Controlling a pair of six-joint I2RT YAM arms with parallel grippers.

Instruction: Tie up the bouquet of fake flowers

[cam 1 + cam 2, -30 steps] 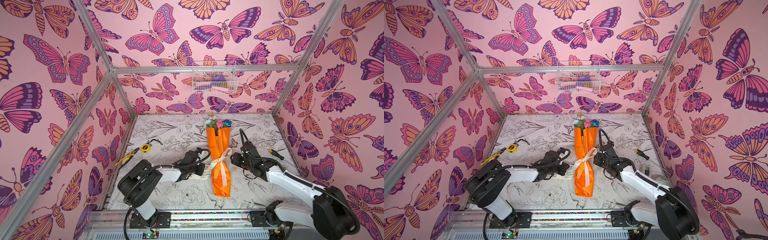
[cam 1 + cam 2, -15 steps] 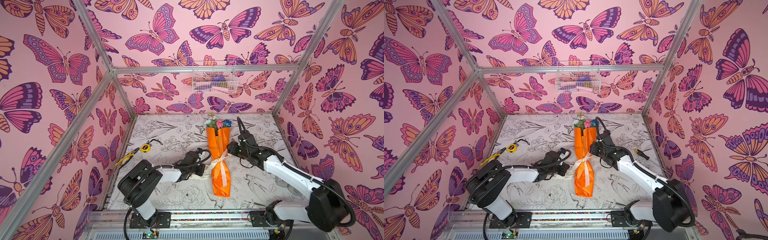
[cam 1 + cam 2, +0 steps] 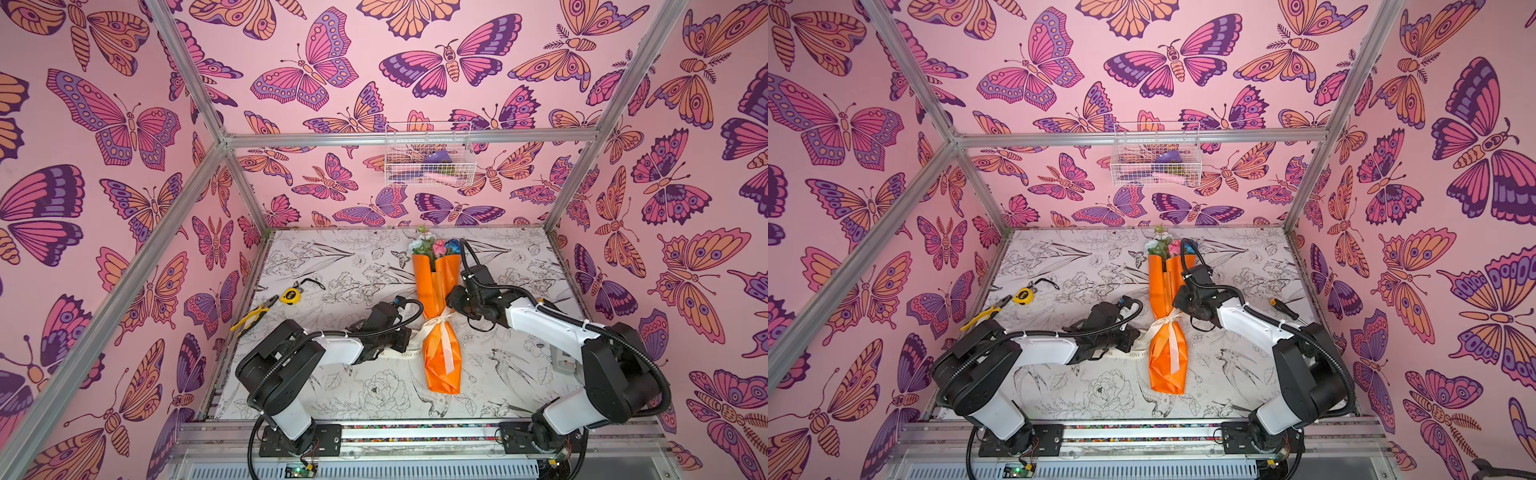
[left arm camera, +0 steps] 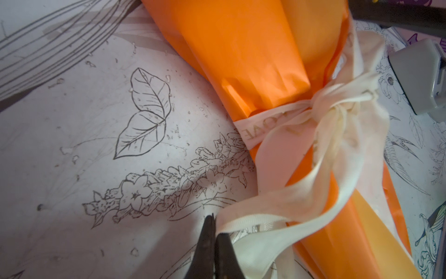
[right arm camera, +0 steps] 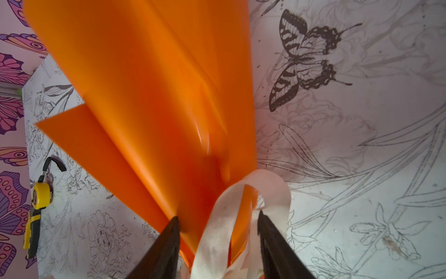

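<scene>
Only wrist views show left end effector (image 4: 214,232) pinching ribbon (image 4: 265,212), right end effector (image 5: 218,215) parted astride it.

Glossy smooth orange wrapping paper (image 3: 442,370), matt woven cream ribbon (image 4: 260,128), metal wire basket (image 3: 399,166)

Of the left gripper (image 4: 214,238) only the fingertips are shown, the rest being cut off by the picture's edge; the same is seen of the right gripper (image 5: 218,216). In both top views those fingertips are hidden under the grippers' own bodies. The bouquet (image 5: 156,96) is blurred and cropped in the right wrist view, and its stems are hidden by the paper (image 3: 442,370). The print on the ribbon (image 3: 409,354) is read only in part, the rest being covered by the left arm (image 3: 332,349). The contents of the basket (image 3: 395,170) are too small to be named. A screwdriver (image 3: 1283,308) by the right edge of the bench (image 3: 332,266) is half covered by the right arm (image 3: 1246,328). A grey block (image 4: 420,75) — cut off at the edge — cannot be identified.
</scene>
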